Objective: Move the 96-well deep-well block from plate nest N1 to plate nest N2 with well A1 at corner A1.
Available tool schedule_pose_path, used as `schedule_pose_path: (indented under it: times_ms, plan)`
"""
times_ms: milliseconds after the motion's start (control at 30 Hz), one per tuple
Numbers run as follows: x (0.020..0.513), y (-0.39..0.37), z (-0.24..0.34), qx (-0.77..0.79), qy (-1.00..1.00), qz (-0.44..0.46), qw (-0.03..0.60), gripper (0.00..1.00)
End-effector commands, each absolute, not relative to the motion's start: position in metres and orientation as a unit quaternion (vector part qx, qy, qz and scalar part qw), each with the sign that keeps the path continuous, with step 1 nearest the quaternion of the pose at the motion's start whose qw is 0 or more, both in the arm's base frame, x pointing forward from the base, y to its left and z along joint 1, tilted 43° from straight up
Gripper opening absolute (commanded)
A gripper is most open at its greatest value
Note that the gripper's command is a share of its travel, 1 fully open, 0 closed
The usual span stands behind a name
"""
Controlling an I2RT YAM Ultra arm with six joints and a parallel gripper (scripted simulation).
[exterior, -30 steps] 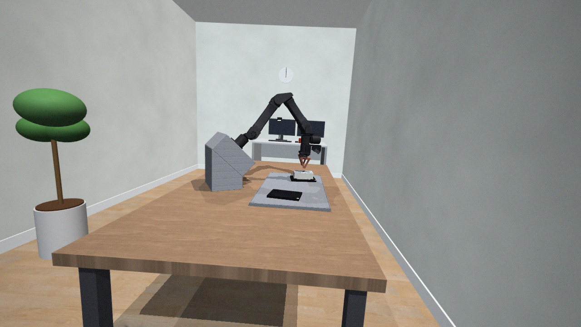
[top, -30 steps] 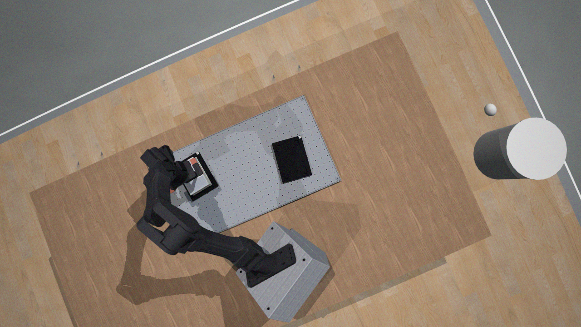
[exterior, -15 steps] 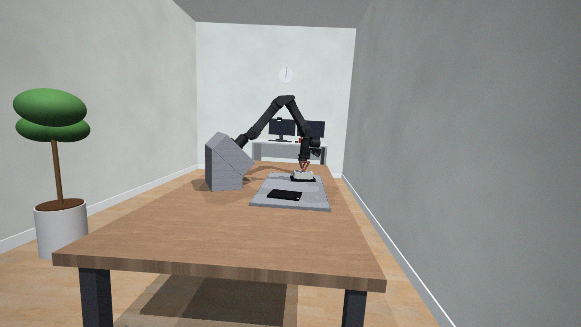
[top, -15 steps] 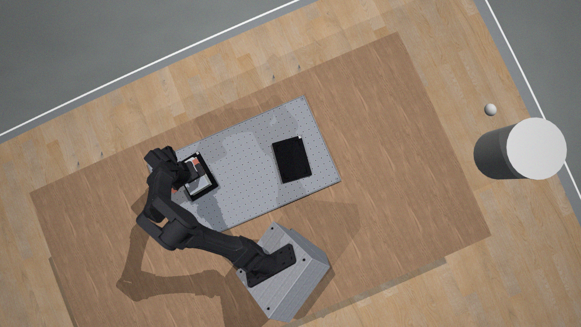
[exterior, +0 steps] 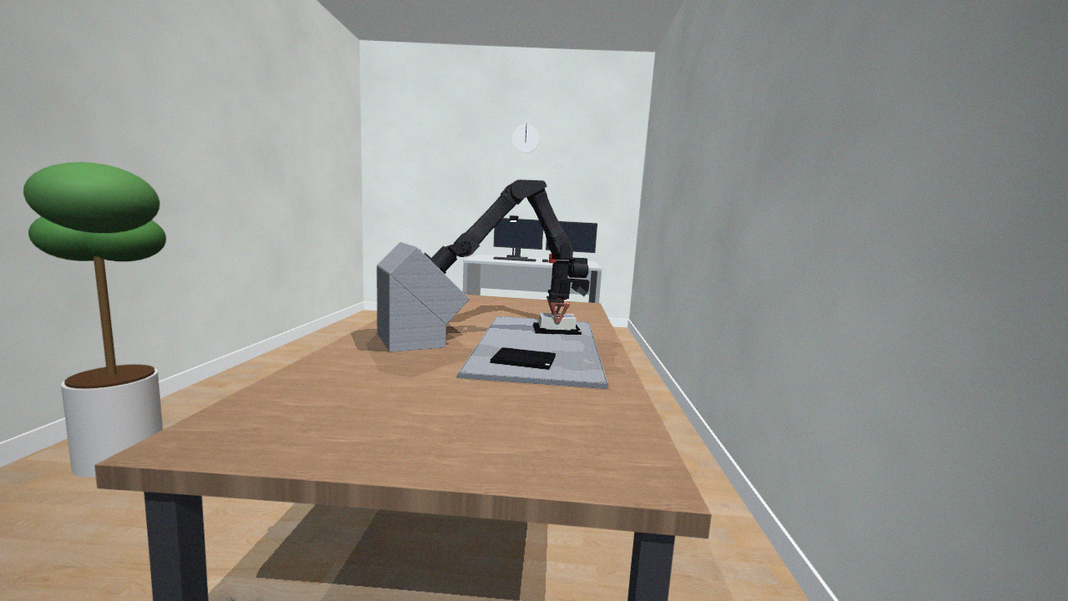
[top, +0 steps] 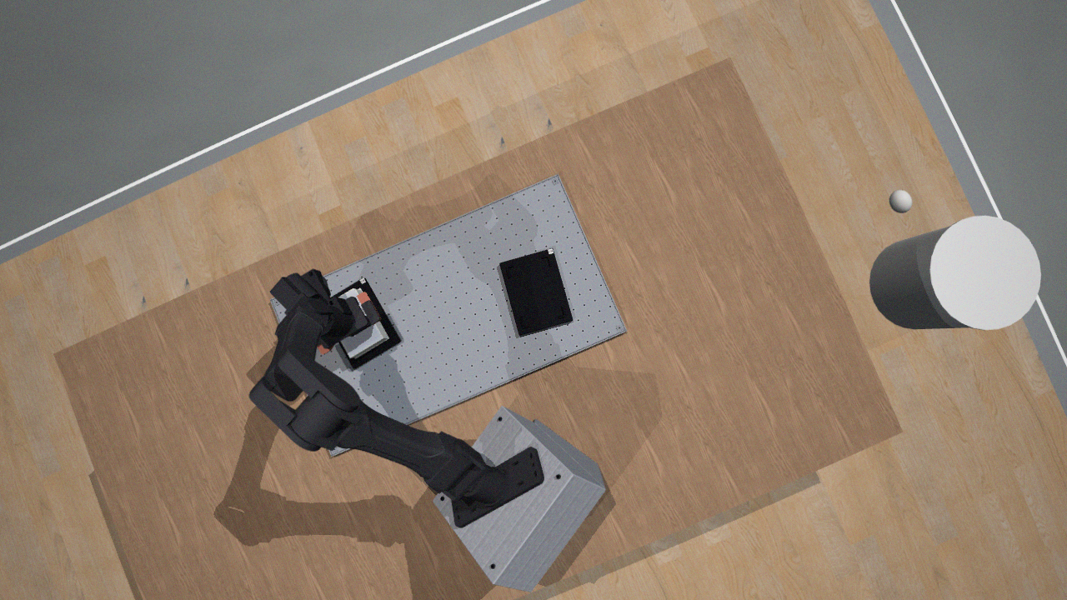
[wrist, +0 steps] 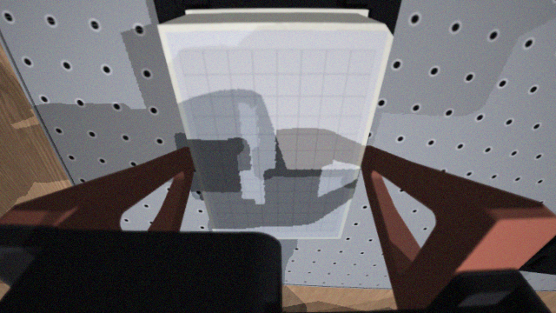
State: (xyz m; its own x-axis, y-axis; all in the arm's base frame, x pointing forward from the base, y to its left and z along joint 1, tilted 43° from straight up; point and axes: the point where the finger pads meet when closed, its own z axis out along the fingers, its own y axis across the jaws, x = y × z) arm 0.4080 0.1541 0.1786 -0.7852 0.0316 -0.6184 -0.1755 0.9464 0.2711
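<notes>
It looks like an office room, with a long wooden table (exterior: 388,418), a desk with two computer screens (exterior: 518,235), a wall clock (exterior: 526,137) and a potted plant (exterior: 95,224).

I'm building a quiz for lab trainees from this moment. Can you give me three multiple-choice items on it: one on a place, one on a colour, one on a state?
1. Where is the deep-well block?
A. On nest N2
B. On nest N1, under the gripper
C. On the bare wood table

2. What colour are the gripper's fingers?
A. Reddish brown
B. Green
C. Blue

3. How does the gripper stand?
A. Shut on the block
B. Shut on nothing
C. Open, one finger on each side of the block

Key: 1 B, the top view shows nest N2 bare and the block beneath the wrist; 2 A, the wrist view shows it; 3 C, the fingers flank the block's long sides.
</notes>
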Motion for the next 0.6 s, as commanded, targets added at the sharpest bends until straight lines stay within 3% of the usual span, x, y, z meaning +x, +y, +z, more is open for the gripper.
schedule_pose_path:
  times_ms: [0, 567]
  plan:
    - [0.411, 0.154, 0.186, -0.036, 0.926, 0.16, 0.339, 1.0]
    - [0.427, 0.162, 0.168, -0.036, 0.926, 0.16, 0.339, 1.0]
